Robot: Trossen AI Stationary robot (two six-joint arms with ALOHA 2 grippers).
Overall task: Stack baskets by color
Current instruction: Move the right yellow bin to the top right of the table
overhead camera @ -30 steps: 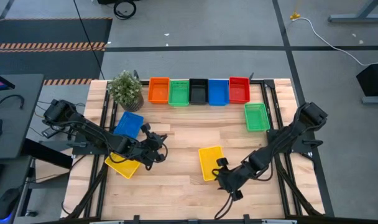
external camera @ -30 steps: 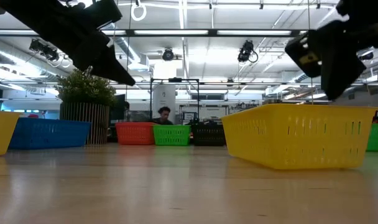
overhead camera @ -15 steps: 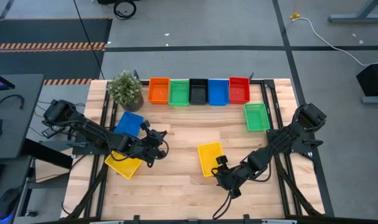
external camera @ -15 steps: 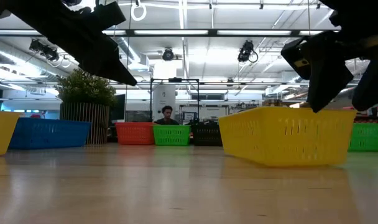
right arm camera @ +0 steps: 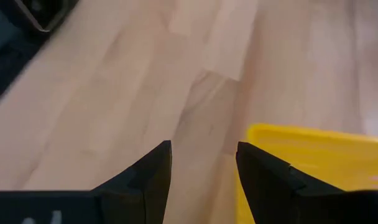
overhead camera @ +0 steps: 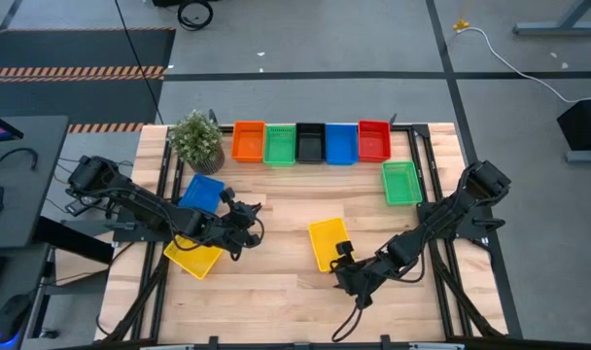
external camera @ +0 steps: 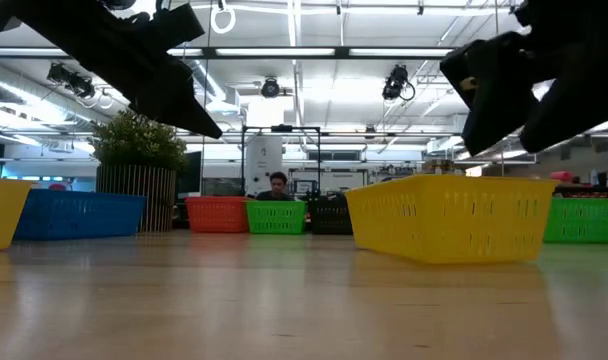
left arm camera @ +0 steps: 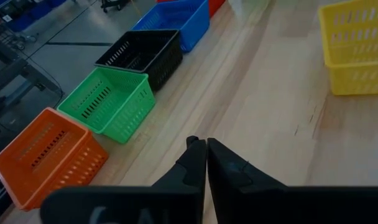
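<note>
Little looks stacked yet, judging by the layout. On the wooden tabletop (overhead camera: 276,204), one yellow plastic mesh basket (overhead camera: 191,259) and a blue one (overhead camera: 201,193) lie at nine o'clock, five sit in a row (overhead camera: 311,142) at twelve, and a second yellow basket (overhead camera: 329,243) sits centre. The left gripper (overhead camera: 249,226) is pressed together, empty. The right gripper (overhead camera: 341,259) is spread at the centre basket's rim, gripping nothing.
</note>
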